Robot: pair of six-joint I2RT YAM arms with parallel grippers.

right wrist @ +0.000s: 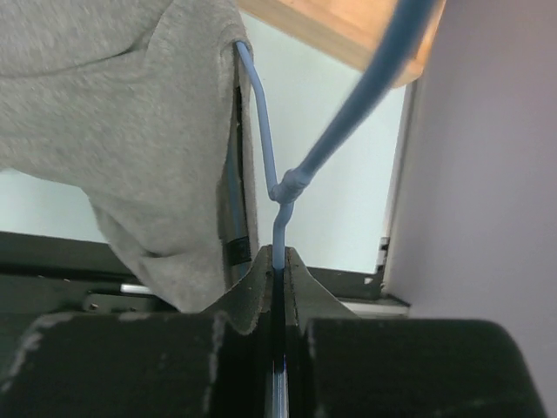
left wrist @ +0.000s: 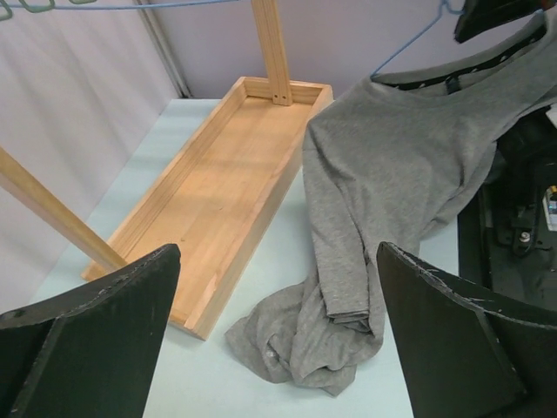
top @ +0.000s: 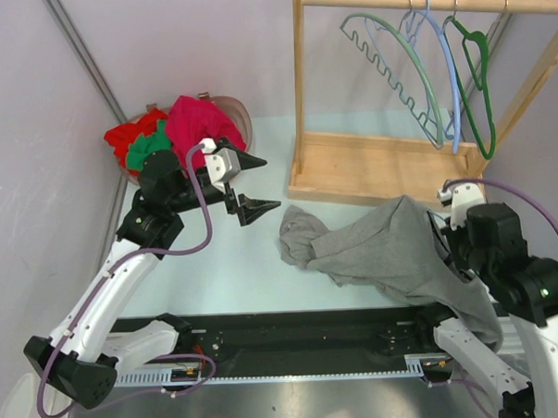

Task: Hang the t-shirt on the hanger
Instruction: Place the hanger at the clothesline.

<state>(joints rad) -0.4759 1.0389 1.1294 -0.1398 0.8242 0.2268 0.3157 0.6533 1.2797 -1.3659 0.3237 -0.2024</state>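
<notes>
Gripping the pale blue hanger (right wrist: 258, 122) by its wire, tight in the right gripper (right wrist: 278, 258), seemingly to brace it under the grey t-shirt (top: 383, 251) — draped from there down to a crumpled heap on the table (top: 228, 262) — with the left gripper (top: 257, 184) spread wide, empty, aimed at that cloth

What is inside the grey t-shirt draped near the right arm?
A pale blue hanger: one wire shoulder slips under the t-shirt, and its stem is pinched in the shut right end effector. How far the hanger reaches inside is covered by cloth.
</notes>
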